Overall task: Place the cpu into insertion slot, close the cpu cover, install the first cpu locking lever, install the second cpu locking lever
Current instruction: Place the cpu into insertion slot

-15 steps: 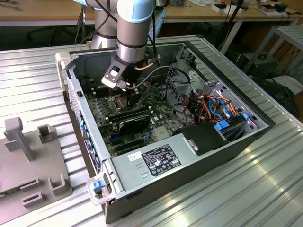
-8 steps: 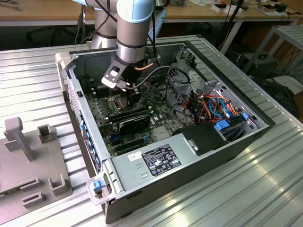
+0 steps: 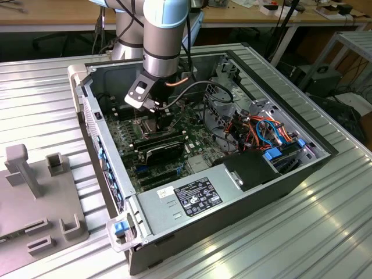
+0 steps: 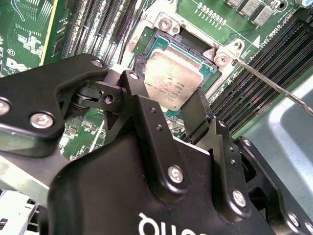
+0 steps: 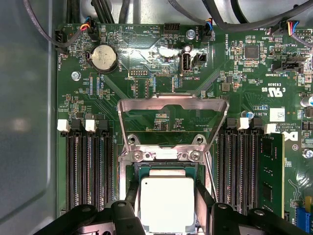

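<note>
1. The main risk, as I judge it, is a skewed landing. The cpu [image 5: 166,210] lies level over the insertion slot [image 4: 171,43]. If it sits slightly turned or off-centre there, its edge could ride up on the socket rim, or the contacts beneath could be damaged.
2. A second risk is the chip sticking to one finger [image 5: 132,203] and being dragged out of square, since the fit is close on both sides.
3. The cpu cover [image 5: 173,102] stands swung up on its hinge just beyond the socket. A thin lever rod [image 4: 271,84] slants close by. Either could be caught if the tool drifts toward them.
4. The jaws stand about a chip's width apart, one finger against each opposite edge of the cpu, and appear to pinch it. Nothing else is held.
5. Memory slots [image 5: 88,166] flank the socket on both sides, near the fingers.
6. In the exterior view, the arm [image 3: 160,35] reaches down into the open computer case [image 3: 232,192] on the ribbed tabletop [image 3: 325,232].
</note>
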Controlling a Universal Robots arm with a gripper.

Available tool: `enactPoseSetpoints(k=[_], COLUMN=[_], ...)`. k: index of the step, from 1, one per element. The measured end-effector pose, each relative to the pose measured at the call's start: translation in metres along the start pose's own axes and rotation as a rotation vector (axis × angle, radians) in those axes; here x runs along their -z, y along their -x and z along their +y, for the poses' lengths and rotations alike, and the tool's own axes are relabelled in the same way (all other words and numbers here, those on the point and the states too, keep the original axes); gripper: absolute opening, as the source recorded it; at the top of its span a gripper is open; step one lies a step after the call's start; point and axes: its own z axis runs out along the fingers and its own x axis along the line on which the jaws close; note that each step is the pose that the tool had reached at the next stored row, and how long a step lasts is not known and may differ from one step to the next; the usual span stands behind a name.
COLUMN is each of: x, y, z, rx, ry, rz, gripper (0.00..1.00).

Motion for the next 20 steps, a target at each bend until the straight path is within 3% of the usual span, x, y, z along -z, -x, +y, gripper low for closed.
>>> enactPoseSetpoints(k=[20], x=[-0.0005], y=[0.0000], z=[0.0001], rx=[-0.009], ry=[0.0027], rz=[-0.0002], gripper=[0.55])
